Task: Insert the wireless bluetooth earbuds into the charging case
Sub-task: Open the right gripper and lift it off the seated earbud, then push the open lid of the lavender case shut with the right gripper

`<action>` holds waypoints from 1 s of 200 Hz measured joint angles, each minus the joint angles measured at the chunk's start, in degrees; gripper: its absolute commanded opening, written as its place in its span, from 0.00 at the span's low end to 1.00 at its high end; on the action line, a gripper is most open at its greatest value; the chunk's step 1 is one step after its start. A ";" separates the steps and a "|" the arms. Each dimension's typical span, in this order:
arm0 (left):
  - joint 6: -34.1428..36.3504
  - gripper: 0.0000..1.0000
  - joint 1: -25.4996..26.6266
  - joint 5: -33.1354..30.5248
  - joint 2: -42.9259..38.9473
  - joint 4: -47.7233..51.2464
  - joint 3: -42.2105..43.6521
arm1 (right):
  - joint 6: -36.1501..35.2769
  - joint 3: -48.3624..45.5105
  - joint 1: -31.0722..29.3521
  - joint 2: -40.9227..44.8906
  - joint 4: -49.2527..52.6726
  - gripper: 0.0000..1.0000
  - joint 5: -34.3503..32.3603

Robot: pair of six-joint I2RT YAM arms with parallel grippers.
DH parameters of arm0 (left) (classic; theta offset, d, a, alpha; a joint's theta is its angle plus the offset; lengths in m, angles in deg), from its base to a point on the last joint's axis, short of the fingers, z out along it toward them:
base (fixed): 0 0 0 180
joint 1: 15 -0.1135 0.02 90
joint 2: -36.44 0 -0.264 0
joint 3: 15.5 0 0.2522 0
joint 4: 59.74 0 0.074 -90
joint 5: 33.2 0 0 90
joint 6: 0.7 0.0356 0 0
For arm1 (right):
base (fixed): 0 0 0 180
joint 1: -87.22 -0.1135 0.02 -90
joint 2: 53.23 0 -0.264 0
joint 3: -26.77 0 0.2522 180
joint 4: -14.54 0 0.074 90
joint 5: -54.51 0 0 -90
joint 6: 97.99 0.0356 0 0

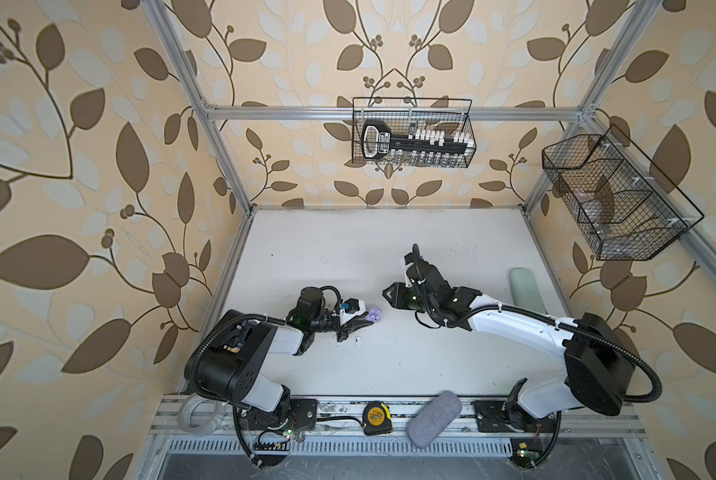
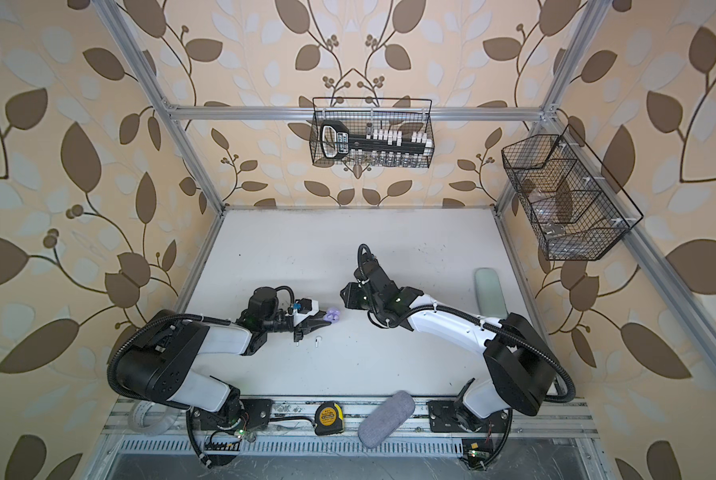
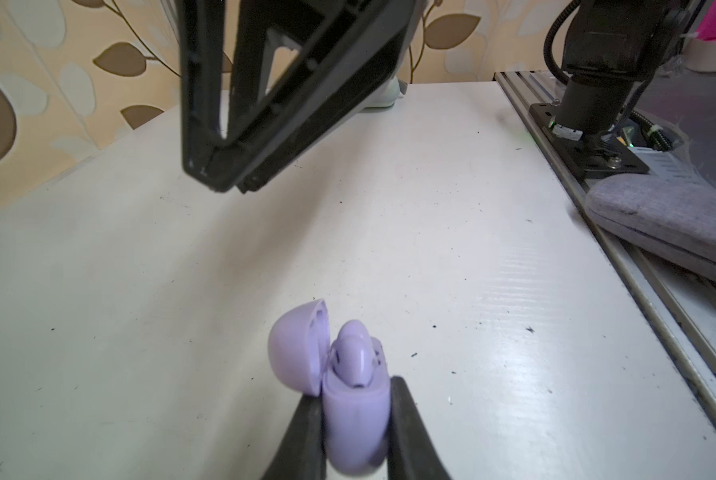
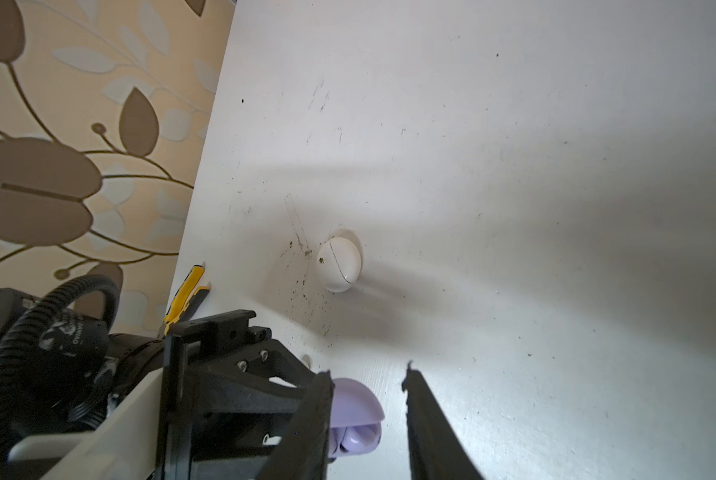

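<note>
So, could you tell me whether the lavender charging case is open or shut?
Open: the lavender charging case has its lid swung back, an earbud showing inside.

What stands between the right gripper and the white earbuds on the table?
Partly the left gripper, shut on the open lavender case: it sits between the right gripper and the white earbuds, which lie beside its fingers. Nothing covers them.

1. Left arm bends at the elbow, forearm low; left gripper (image 1: 364,321) fingers (image 3: 406,428) clamp the lavender case (image 3: 356,419)
2. Right arm stretches inward, right gripper (image 1: 386,291) facing the left one, fingers (image 4: 427,415) slightly apart, holding nothing
</note>
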 measured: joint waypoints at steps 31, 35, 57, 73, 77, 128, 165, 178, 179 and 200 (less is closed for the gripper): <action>3.32 0.00 1.05 -1.14 -0.17 1.55 0.85 | -0.20 0.96 0.20 -3.63 0.07 0.31 3.08; 3.52 0.00 1.05 -1.22 -0.17 1.66 0.90 | -0.20 0.98 0.17 -4.02 0.09 0.31 3.41; 4.72 0.00 1.36 -1.44 -0.17 1.81 1.14 | -0.17 1.18 0.11 -5.51 0.09 0.31 4.94; 5.16 0.00 1.42 -1.49 -0.22 1.84 1.16 | -0.17 1.40 -0.13 -6.27 0.09 0.31 5.62; 5.27 0.00 1.42 -1.49 -0.22 1.84 1.16 | -0.17 1.53 -0.28 -6.51 0.07 0.31 5.86; 6.58 0.00 1.81 -1.97 -0.26 1.88 1.31 | -0.17 2.38 -1.77 -8.04 -0.04 0.31 6.88; 6.78 0.00 1.81 -2.56 -0.28 2.21 1.31 | -0.17 2.38 -2.25 -9.14 -0.09 0.31 7.28; 6.78 0.00 1.81 -2.58 -0.28 2.58 1.31 | -0.15 2.38 -2.47 -9.29 -0.22 0.30 7.28; 6.78 0.00 1.81 -2.58 -0.28 2.58 1.31 | -0.15 2.38 -2.47 -9.29 -0.24 0.30 7.28; 6.78 0.00 1.81 -2.58 -0.28 2.82 1.31 | -0.13 2.38 -2.86 -9.49 -0.63 0.30 7.34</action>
